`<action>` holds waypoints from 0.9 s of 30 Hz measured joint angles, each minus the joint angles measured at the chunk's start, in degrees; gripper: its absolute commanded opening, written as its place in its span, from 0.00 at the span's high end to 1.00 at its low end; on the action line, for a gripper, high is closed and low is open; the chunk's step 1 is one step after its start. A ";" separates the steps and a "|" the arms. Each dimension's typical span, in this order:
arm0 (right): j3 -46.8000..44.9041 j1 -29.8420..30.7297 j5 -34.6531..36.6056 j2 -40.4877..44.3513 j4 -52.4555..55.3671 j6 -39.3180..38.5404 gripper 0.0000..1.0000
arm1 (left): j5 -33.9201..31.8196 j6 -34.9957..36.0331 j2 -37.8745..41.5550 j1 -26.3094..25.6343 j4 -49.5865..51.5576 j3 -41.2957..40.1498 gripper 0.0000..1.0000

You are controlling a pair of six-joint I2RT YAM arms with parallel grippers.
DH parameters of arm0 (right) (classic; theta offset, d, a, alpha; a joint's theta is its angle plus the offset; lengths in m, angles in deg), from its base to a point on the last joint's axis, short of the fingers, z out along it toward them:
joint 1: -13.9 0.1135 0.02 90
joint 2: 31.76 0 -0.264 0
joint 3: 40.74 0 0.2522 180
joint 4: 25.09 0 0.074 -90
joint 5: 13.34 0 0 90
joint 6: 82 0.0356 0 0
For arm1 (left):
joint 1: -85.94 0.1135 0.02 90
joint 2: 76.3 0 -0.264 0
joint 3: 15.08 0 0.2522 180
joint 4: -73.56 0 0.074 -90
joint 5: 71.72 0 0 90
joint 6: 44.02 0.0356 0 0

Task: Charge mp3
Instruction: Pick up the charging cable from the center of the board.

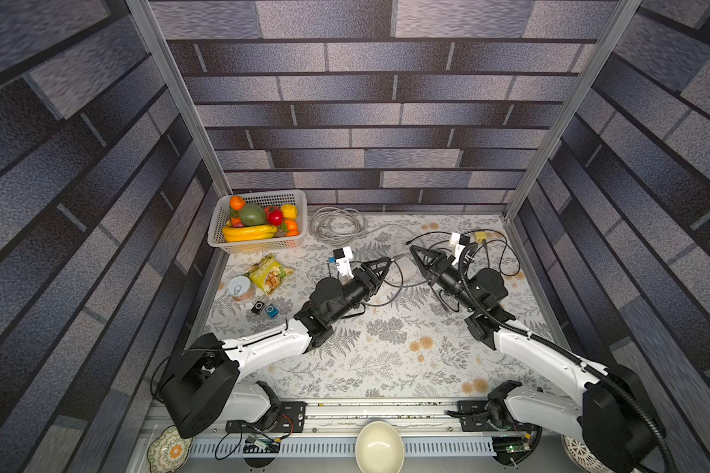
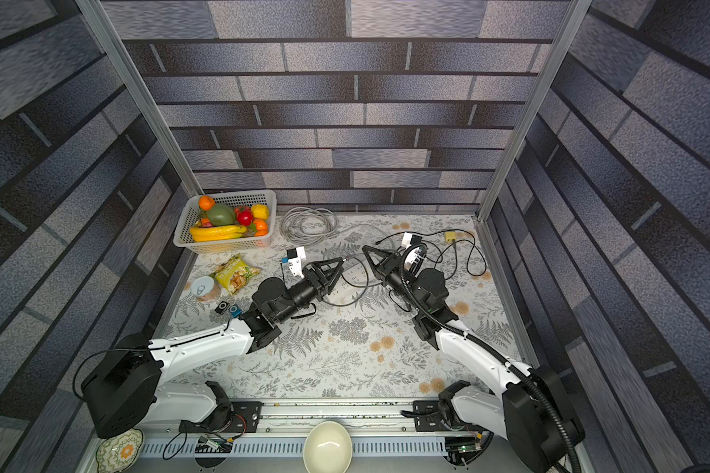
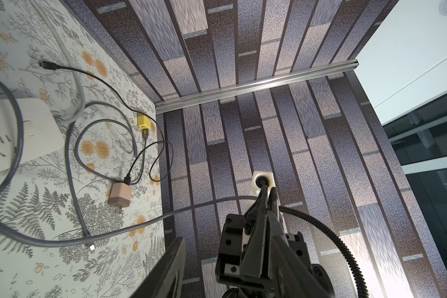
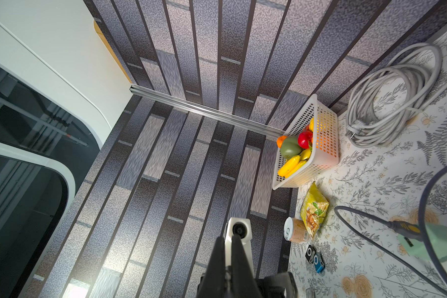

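Clamped the right tool (image 1: 413, 248) on the thin grey cable (image 3: 204, 203), likely for passing over. Held the left tool (image 1: 389, 259) half apart just beside. Left the small black and blue mp3 players (image 1: 257, 307) unplugged, middle left.

Both top views, nearly alike: from high over the front rail (image 1: 365, 409), looking down and back across the table (image 1: 365, 368), basket (image 1: 259, 245) at upper left. Left wrist: low, close, tilted, facing the right arm (image 3: 299, 245) and far corner. Right wrist: facing opposite, sharing basket (image 4: 325, 144) and players (image 4: 314, 255) with the overhead pair.
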 measured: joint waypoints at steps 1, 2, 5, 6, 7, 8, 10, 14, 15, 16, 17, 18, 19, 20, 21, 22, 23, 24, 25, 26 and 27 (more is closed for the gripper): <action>-0.04 0.00 0.00 0.11 0.00 -0.11 1.00 | -0.46 -0.13 0.55 0.15 -0.33 -1.01 0.40; -0.07 0.00 0.00 0.22 0.02 -0.17 1.00 | -0.68 -0.26 0.85 0.17 -0.35 -1.57 0.39; -0.09 0.00 -0.02 0.26 0.00 -0.20 1.00 | -1.07 -0.37 0.98 0.15 -0.15 -1.79 0.39; -0.15 0.00 -0.02 0.26 -0.04 -0.20 1.00 | -1.25 -0.35 1.09 0.09 -0.09 -1.73 0.39; -0.15 -0.02 0.00 0.26 -0.02 -0.20 1.00 | -1.42 -0.33 1.18 0.02 0.04 -1.57 0.38; -0.22 0.00 -0.02 0.26 -0.02 -0.22 1.00 | -1.66 -0.31 1.18 0.00 0.02 -1.38 0.38; -0.44 0.00 -0.02 0.31 -0.02 -0.35 1.00 | -2.05 -0.31 1.18 -0.13 -0.09 -0.98 0.37; -0.85 0.00 -0.02 0.33 -0.02 -0.39 1.00 | -2.08 -0.39 0.87 -0.44 -1.07 0.52 0.37; -0.87 0.00 -0.02 0.33 -0.04 -0.42 1.00 | -2.08 -0.42 0.48 -0.52 -1.51 1.16 0.37; -0.87 0.00 -0.02 0.33 -0.04 -0.42 1.00 | -2.05 -0.42 0.02 -0.68 -1.86 1.79 0.38; -0.87 0.00 -0.02 0.33 -0.04 -0.42 1.00 | -2.03 -0.44 -0.59 -0.79 -2.14 2.49 0.38; -0.87 0.00 -0.04 0.33 -0.04 -0.42 1.00 | -1.95 -0.46 -1.31 -0.96 -2.51 3.19 0.39; -0.87 0.00 -0.02 0.33 -0.04 -0.42 1.00 | -1.84 -0.52 -1.90 -1.01 -2.80 3.72 0.40; -0.87 0.00 -0.04 0.33 -0.04 -0.39 1.00 | -1.66 -0.66 -2.54 -1.09 -2.99 4.20 0.42; -0.90 0.00 -0.04 0.33 -0.04 -0.39 1.00 | -1.57 -0.85 -3.13 -1.14 -3.26 4.57 0.45; -0.90 0.00 -0.02 0.33 -0.04 -0.42 1.00 | -1.46 -1.09 -3.56 -1.29 -3.32 4.81 0.47; -0.90 0.00 -0.04 0.33 -0.07 -0.39 1.00 | -1.31 -1.22 -4.04 -1.36 -3.41 5.05 0.49; -0.90 0.00 -0.04 0.33 -0.07 -0.42 1.00 | -1.03 -1.33 -4.46 -1.46 -3.52 5.25 0.52; -0.90 0.00 -0.04 0.33 -0.07 -0.39 1.00 | -0.92 -1.46 -4.72 -1.53 -3.58 5.31 0.54; -0.90 0.00 -0.07 0.33 -0.07 -0.39 1.00 | -0.76 -1.49 -4.92 -1.51 -3.63 5.31 0.56; -0.90 0.00 -0.09 0.33 -0.07 -0.39 1.00 | -0.72 -1.49 -5.05 -1.51 -3.63 5.31 0.58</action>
